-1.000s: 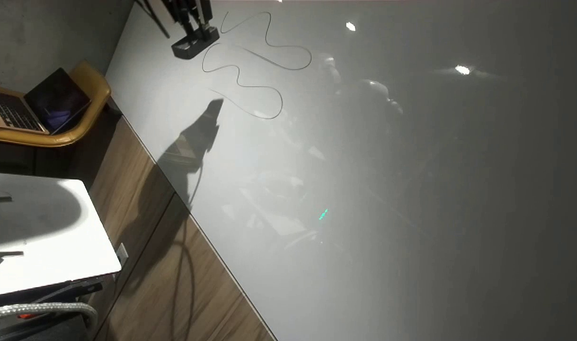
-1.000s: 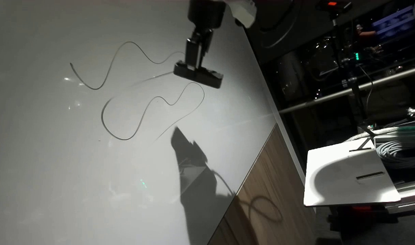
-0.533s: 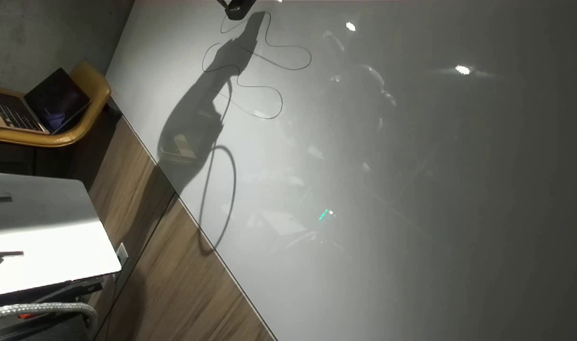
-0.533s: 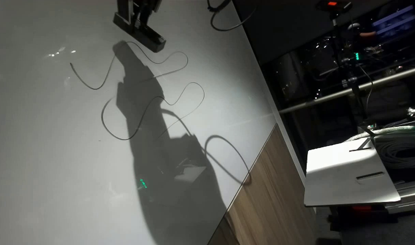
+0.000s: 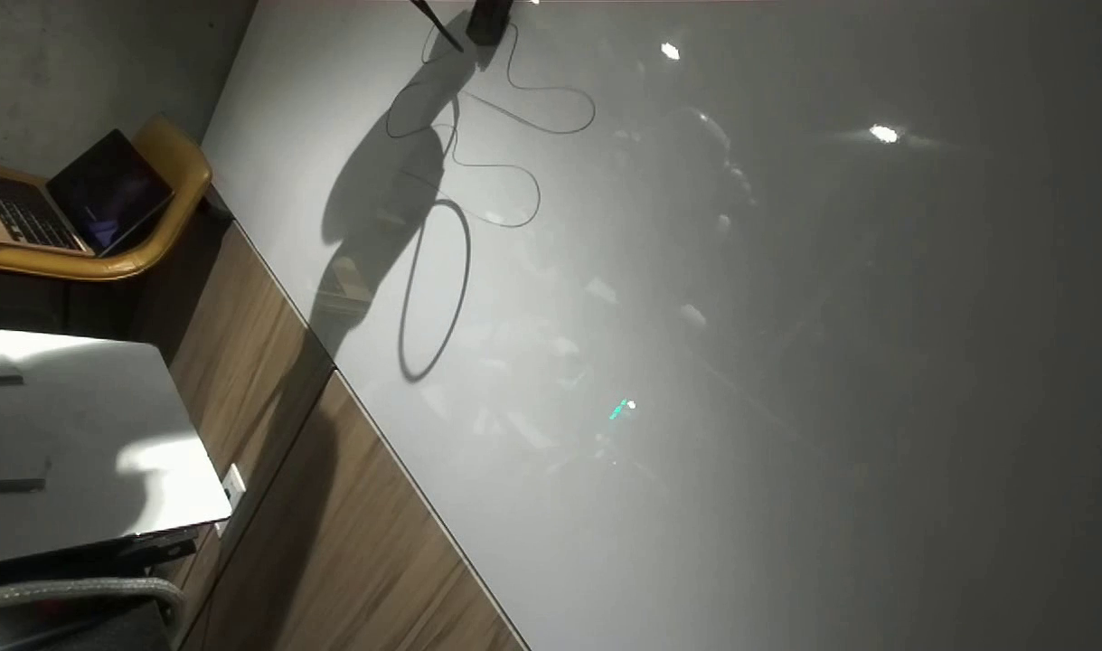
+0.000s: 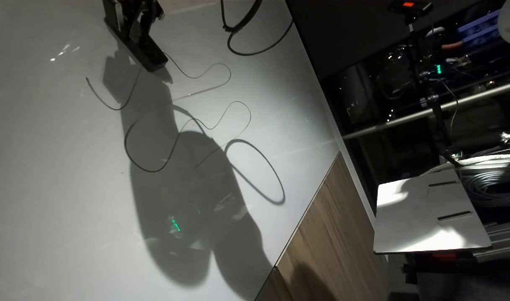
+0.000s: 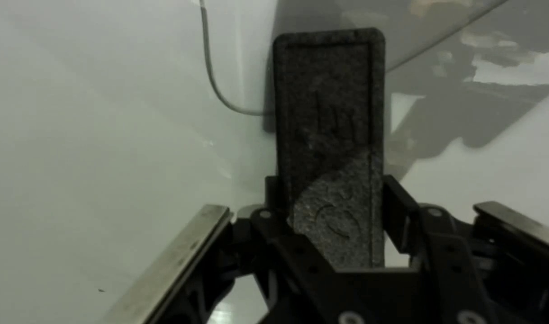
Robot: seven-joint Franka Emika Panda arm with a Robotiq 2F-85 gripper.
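My gripper (image 7: 332, 198) is shut on a dark rectangular block (image 7: 330, 94), with one finger against each long side. The block looks like a board eraser, with marks scratched on its face. In an exterior view the gripper (image 6: 132, 27) holds the block (image 6: 144, 48) close over a glossy white surface (image 6: 70, 167). I cannot tell whether the block touches it. In the other view only the block's end (image 5: 489, 27) shows at the top edge. Thin dark wavy lines (image 6: 152, 170) run over the surface beside and below the block; they also show in an exterior view (image 5: 537, 194).
A wood panel (image 5: 361, 524) borders the white surface. A yellow chair (image 5: 175, 172) with an open laptop (image 5: 108, 194) stands beyond it. A white slotted plate (image 6: 426, 213) and coiled cables (image 6: 489, 188) are at the side. A black cable loop (image 6: 255, 52) hangs by the arm.
The gripper has moved with the block, leftward in one exterior view and rightward and up in the other. The block's shadow now lies closer to it. The grip is unchanged.
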